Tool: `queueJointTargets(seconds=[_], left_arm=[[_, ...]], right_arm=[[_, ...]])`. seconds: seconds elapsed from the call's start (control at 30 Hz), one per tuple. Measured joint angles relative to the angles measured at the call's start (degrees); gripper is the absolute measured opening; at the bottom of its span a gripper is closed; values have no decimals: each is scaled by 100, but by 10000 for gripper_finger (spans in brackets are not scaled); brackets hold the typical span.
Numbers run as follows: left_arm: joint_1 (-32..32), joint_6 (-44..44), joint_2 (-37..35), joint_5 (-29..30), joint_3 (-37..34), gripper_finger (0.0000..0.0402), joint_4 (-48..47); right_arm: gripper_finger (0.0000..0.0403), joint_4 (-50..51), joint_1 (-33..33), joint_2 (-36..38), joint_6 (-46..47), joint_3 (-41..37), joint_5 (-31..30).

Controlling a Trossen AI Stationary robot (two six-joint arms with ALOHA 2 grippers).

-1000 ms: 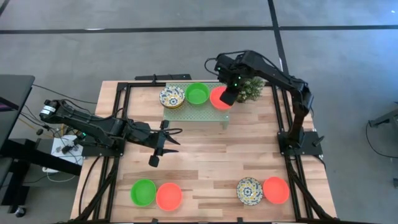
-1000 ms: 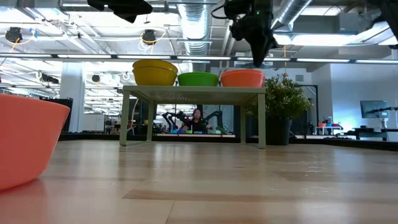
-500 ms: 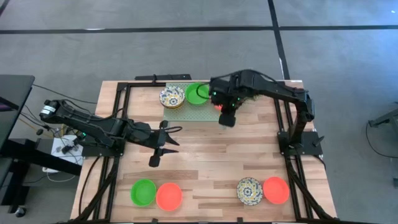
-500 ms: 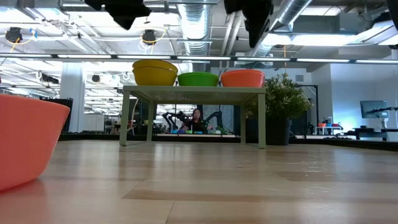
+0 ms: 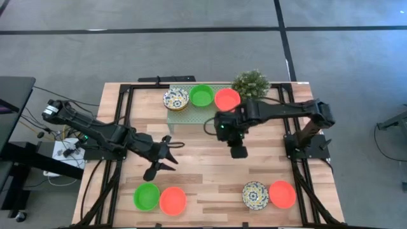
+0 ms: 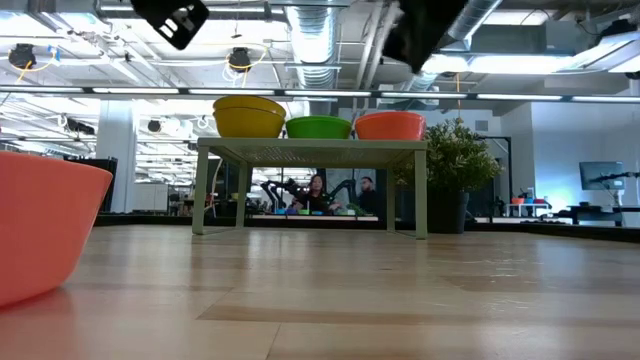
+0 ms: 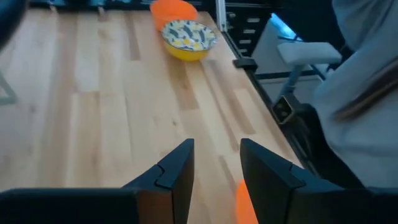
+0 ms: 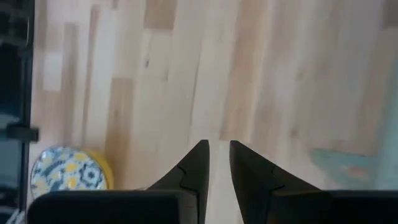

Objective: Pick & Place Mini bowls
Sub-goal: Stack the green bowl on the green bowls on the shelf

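Three mini bowls sit on a pale green raised shelf (image 5: 197, 114) at the far side: patterned (image 5: 175, 99), green (image 5: 202, 95), red-orange (image 5: 227, 99). By the near edge stand a green bowl (image 5: 147, 196) and a red-orange one (image 5: 172, 200) on the left, and a patterned one (image 5: 255, 194) and a red-orange one (image 5: 282, 194) on the right. My right gripper (image 5: 238, 152) hovers over the table's middle, empty, fingers a little apart (image 8: 219, 152). My left gripper (image 5: 156, 170) hangs open (image 7: 216, 158) above the left half, short of the near-left pair.
A small potted plant (image 5: 250, 83) stands at the shelf's right far corner. Black frame rails run along the table's left and right sides (image 5: 121, 127). Bare wood lies between the shelf and the near bowls. In the low view, people (image 6: 318, 190) show in the room behind.
My right gripper has drawn away from the red-orange bowl on the shelf, moving toward the near edge to the table's middle; the bowl stays on the shelf. My left gripper has shifted slightly toward the near edge and turned a little.
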State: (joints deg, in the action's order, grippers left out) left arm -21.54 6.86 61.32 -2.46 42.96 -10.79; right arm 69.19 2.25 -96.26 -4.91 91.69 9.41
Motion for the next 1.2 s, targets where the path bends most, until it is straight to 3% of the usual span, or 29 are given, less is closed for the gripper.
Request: queueJointTargets(seconds=[0.13, 0.33, 0.5, 0.77, 1.0, 1.2], left_arm=[[-140, 507, -1, -75, 2, 131, -554], [-357, 1945, -7, -382, -2, 131, -2365], [-695, 2408, -7, -442, -329, 131, -2439], [-1207, 2658, -7, -507, -1070, 131, -2305], [-1422, 3220, -8, -496, -1514, 131, -1126], [-1448, 3497, 96, -473, -1901, 131, -783]], right_arm=[[59, -947, 48, 621, 314, -1176, -29], [59, -3186, 196, 1582, 387, -2950, -45], [59, -4910, 388, 1917, 479, -3968, -45], [59, -5168, 590, 1940, 437, -4237, -45], [59, -5184, 593, 1940, 435, -4237, -45], [59, -5167, 590, 1940, 435, -4237, -45]])
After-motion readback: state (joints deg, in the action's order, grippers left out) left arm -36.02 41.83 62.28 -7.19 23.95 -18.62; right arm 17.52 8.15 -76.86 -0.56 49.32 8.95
